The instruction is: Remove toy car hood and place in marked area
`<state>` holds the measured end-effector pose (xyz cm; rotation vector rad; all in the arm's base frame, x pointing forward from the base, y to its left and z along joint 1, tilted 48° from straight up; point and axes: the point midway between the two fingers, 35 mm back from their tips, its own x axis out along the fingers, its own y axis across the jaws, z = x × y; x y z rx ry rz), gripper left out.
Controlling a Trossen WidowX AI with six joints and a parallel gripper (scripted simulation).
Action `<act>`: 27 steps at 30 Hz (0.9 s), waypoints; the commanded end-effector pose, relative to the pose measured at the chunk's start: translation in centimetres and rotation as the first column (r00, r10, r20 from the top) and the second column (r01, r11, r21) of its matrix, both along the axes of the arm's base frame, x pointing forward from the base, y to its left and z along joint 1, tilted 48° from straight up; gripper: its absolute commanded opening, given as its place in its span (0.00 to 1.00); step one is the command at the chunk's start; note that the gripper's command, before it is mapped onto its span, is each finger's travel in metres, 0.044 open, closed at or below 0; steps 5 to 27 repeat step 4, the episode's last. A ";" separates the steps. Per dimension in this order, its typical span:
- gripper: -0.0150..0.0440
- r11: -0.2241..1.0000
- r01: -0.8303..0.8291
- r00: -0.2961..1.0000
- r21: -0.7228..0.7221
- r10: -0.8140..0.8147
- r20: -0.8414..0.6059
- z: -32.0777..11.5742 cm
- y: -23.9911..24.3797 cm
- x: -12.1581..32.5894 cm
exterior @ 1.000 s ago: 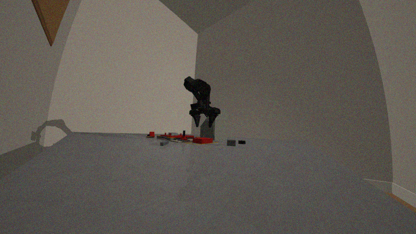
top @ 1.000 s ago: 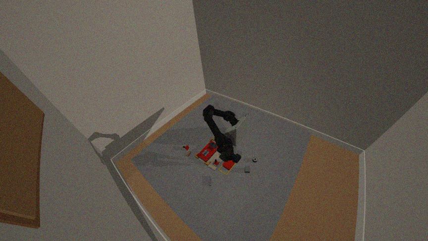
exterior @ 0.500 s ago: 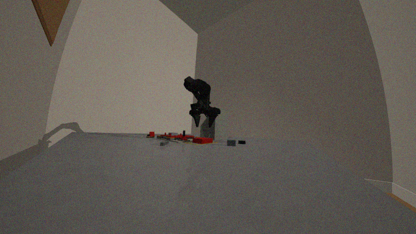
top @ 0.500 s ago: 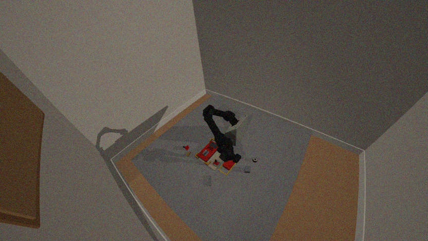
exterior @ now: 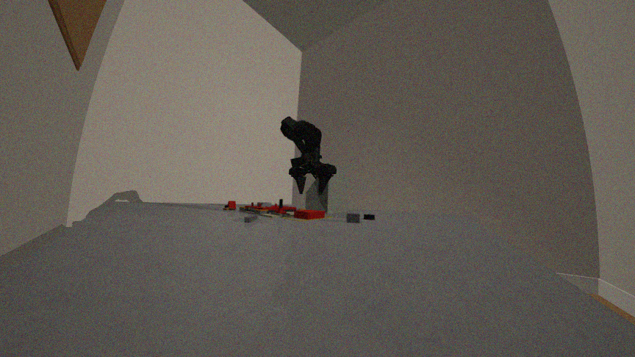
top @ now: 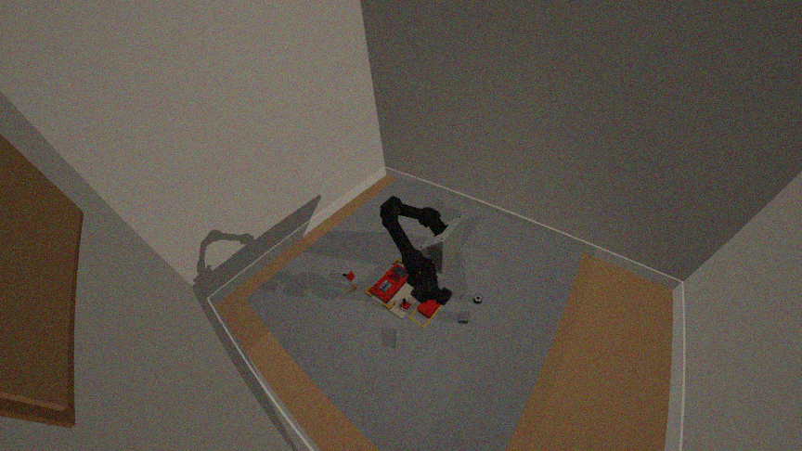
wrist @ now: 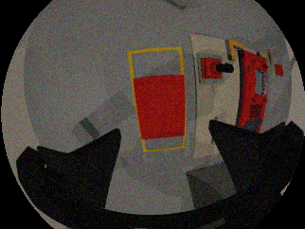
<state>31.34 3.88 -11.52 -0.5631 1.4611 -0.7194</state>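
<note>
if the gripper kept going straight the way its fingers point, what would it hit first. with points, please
Probably the red hood (top: 429,308) (exterior: 309,214) (wrist: 160,107) lying in the yellow outline (wrist: 155,49), though depth is unclear; the open jaws might straddle it.

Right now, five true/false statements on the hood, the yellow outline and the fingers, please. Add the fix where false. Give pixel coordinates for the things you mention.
1. The red hood (top: 429,307) (exterior: 309,214) (wrist: 159,107) lies within the yellow outline (top: 421,325) (wrist: 155,49). True.
2. The fingers (exterior: 310,193) are closed on the hood. False: they are open, with nothing between them.
3. The fingers hang above the hood, apart from it. True.
4. The hood covers the whole area inside the outline. False: bare surface shows inside it at both ends of the hood.
5. The black-and-white round thing (top: 477,299) sits inside the outline. False: it is outside.
</note>
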 end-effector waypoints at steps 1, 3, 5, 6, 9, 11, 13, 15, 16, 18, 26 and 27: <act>1.00 1.000 0.006 1.000 0.003 -0.006 0.003 0.0 0.1 0.0; 1.00 1.000 0.006 1.000 0.003 -0.006 0.003 0.0 0.1 0.0; 1.00 1.000 0.006 1.000 0.003 -0.006 0.003 0.0 0.1 0.0; 1.00 1.000 0.006 1.000 0.003 -0.006 0.003 0.0 0.1 0.0; 1.00 1.000 0.006 1.000 0.003 -0.006 0.003 0.0 0.1 0.0; 1.00 1.000 0.006 1.000 0.003 -0.006 0.003 0.0 0.1 0.0; 1.00 1.000 0.006 1.000 0.003 -0.006 0.003 0.0 0.1 0.0; 1.00 1.000 0.006 1.000 0.003 -0.006 0.003 0.0 0.1 0.0; 1.00 1.000 0.006 1.000 0.003 -0.006 0.003 0.0 0.1 0.0; 1.00 1.000 0.006 1.000 0.003 -0.006 0.003 0.0 0.1 0.0; 1.00 1.000 0.006 1.000 0.003 -0.006 0.003 0.0 0.1 0.0; 1.00 1.000 0.006 1.000 0.003 -0.006 0.003 0.0 0.1 0.0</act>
